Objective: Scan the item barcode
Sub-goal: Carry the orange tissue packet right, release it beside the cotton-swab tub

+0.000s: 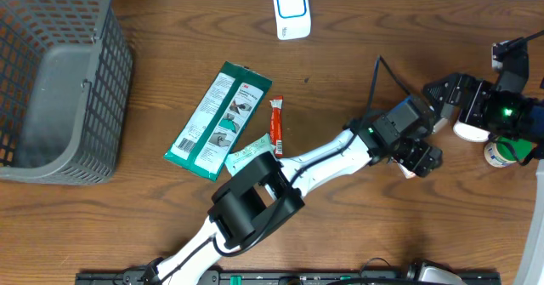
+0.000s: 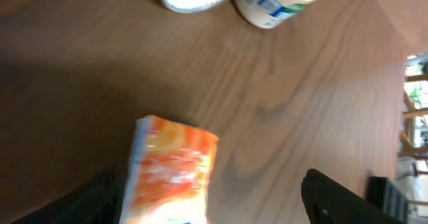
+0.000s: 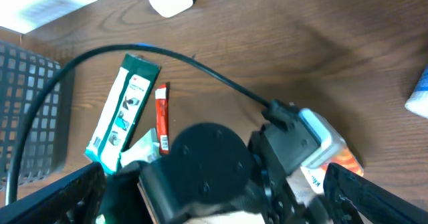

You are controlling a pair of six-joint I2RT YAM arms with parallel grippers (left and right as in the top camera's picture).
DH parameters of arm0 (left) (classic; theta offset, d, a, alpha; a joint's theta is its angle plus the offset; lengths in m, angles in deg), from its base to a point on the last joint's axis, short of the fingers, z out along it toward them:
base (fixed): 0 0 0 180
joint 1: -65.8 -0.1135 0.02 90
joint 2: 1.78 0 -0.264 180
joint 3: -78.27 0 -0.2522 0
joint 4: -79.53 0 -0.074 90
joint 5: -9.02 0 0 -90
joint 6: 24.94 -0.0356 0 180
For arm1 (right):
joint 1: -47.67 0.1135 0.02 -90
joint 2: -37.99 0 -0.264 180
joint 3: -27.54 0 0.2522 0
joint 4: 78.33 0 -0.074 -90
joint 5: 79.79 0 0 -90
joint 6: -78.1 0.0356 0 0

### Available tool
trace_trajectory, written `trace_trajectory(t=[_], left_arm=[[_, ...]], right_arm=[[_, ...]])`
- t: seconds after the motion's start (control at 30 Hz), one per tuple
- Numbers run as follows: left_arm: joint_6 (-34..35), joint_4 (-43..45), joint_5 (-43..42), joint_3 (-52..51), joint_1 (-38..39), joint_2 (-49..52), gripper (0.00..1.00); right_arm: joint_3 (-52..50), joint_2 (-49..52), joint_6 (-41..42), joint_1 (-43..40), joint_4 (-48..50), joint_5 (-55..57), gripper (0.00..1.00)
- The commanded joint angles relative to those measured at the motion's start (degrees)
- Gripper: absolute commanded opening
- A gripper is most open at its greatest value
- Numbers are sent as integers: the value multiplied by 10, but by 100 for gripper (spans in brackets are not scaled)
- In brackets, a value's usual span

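- Left wrist view: the orange packet lies on the table between the left gripper fingers, probably placed for a regrasp that exposes its barcode to the scanner, well apart.
- Left gripper: jaws stand wider than the packet; no grip is visible.
- Right gripper: spread wide, empty, hovering above the left wrist.

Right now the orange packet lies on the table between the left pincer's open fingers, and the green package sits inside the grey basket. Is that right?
Not quite. The overhead view shows the green package lying on the table beside the grey basket, not inside it. The orange packet does lie on the table between the open fingers of the left pincer.
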State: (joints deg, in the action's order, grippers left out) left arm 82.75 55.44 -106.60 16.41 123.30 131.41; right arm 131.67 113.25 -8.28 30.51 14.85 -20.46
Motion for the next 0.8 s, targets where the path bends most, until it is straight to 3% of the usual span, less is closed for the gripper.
trace_trajectory(t=[0.0, 0.17, 0.37, 0.53, 0.57, 0.63, 0.67, 0.7, 0.77], left_arm=[[-20, -38, 60, 3, -34, -53, 82], [-19, -201, 172, 3, -99, -134, 82], [-20, -383, 180, 3, -213, -236, 82], [-20, -451, 180, 3, -309, -314, 82], [-20, -466, 180, 3, -334, -329, 82], [-20, -490, 180, 3, -369, -347, 82], [-20, -506, 179, 3, -390, -356, 82], [-20, -532, 176, 3, -421, -367, 82], [-20, -557, 175, 3, -443, -372, 82]], right_arm=[[3, -4, -9, -1, -10, -7, 99], [2, -4, -5, 19, -29, -20, 99], [-26, 2, 15, 112, 2, 0, 99], [-70, 20, 84, 218, 51, 55, 99], [-85, 27, 102, 247, 60, 78, 95], [-115, 39, 124, 293, 67, 129, 73], [-134, 45, 138, 314, 67, 163, 54], [-167, 54, 161, 338, 67, 213, 26], [-216, 65, 192, 358, 77, 263, 6]])
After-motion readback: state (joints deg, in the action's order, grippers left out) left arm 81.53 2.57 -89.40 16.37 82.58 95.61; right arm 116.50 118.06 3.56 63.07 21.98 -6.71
